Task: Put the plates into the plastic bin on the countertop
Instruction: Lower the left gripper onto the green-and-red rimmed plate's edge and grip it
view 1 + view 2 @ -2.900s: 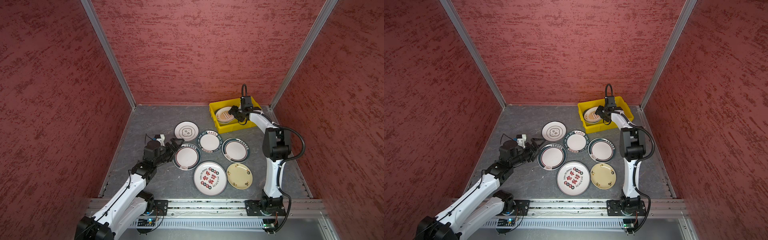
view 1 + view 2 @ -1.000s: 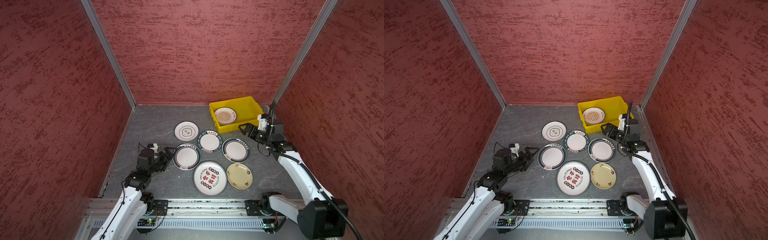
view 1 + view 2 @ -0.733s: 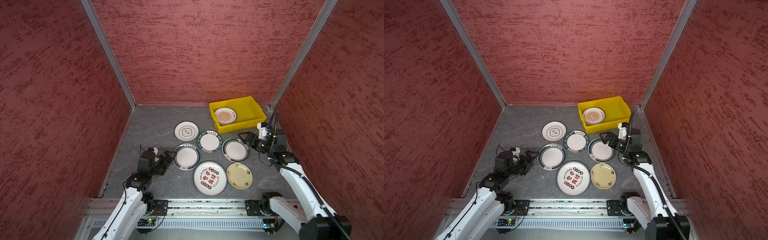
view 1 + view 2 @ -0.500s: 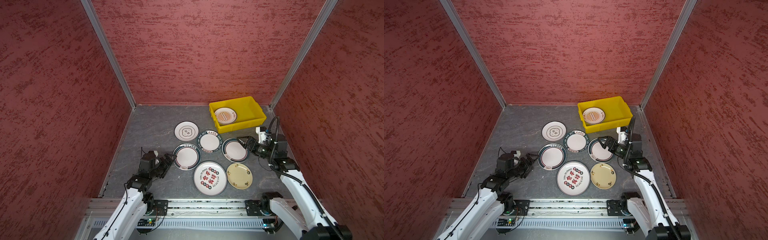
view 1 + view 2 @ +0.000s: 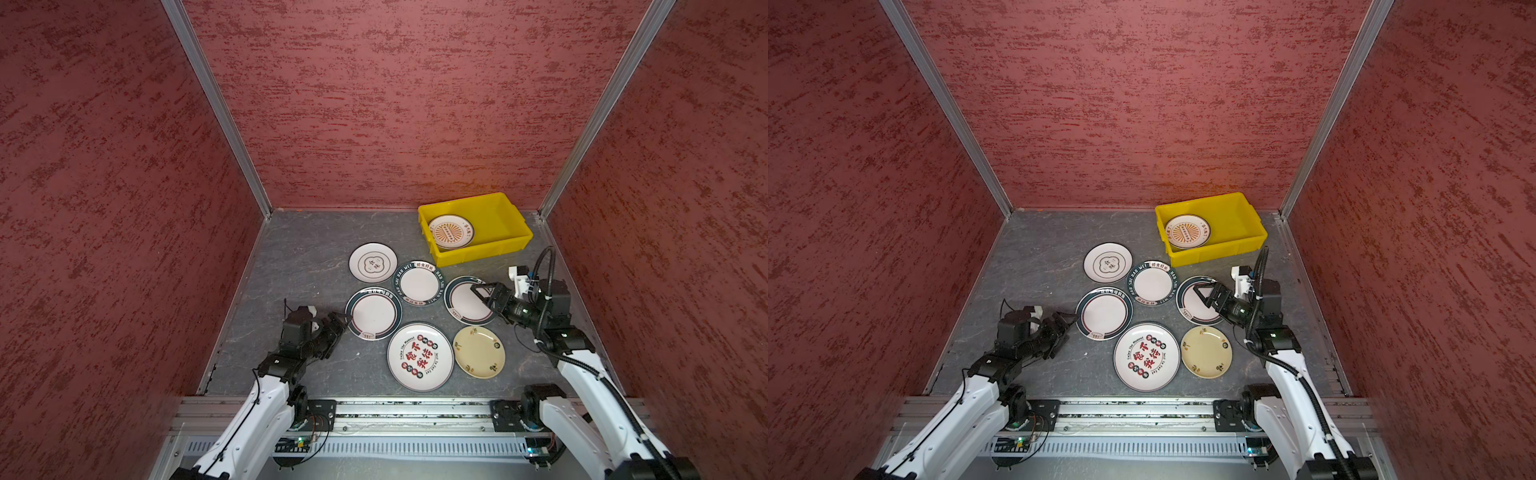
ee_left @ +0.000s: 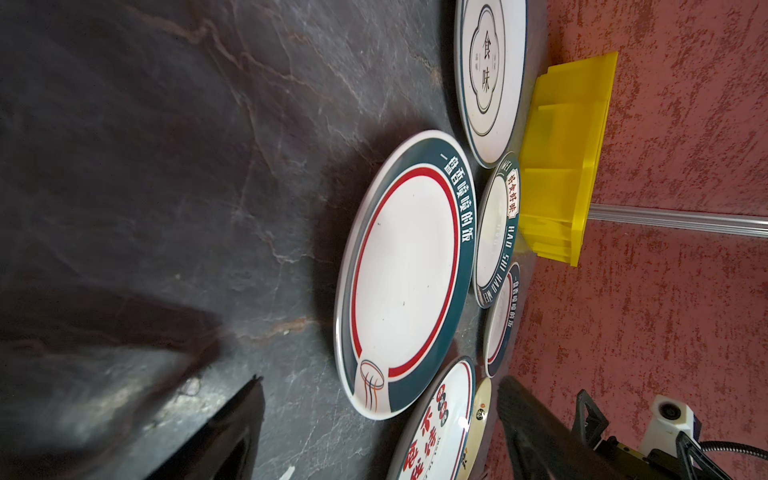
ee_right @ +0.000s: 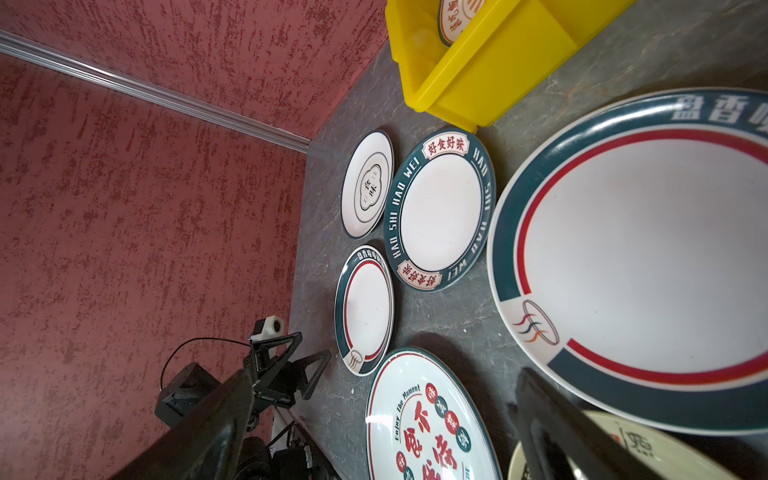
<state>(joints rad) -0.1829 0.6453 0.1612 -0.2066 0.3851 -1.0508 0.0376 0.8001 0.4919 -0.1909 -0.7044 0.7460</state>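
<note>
Several plates lie flat on the dark countertop (image 5: 303,257). One orange-printed plate (image 5: 451,231) sits in the yellow plastic bin (image 5: 515,237) at the back right. My left gripper (image 5: 341,322) is open and low, with its fingertips at the left rim of a green-rimmed plate (image 5: 373,312). In the left wrist view that plate (image 6: 405,274) has its near rim between the jaws of the left gripper (image 6: 380,380). My right gripper (image 5: 482,296) is open and hangs over the right green-rimmed plate (image 5: 463,305), which takes up the right side of the right wrist view (image 7: 640,257).
A large red-lettered plate (image 5: 419,357) and a cream plate (image 5: 478,352) lie near the front edge. A white plate (image 5: 372,262) with a dark emblem and a lettered green-rimmed plate (image 5: 419,282) lie behind. Red walls enclose three sides, and a metal rail (image 5: 395,409) runs along the front.
The right gripper left the orange-printed plate in the bin and came forward over the right green-rimmed plate. The left gripper dropped toward the front, to the plate's rim, and its jaws narrowed slightly.
</note>
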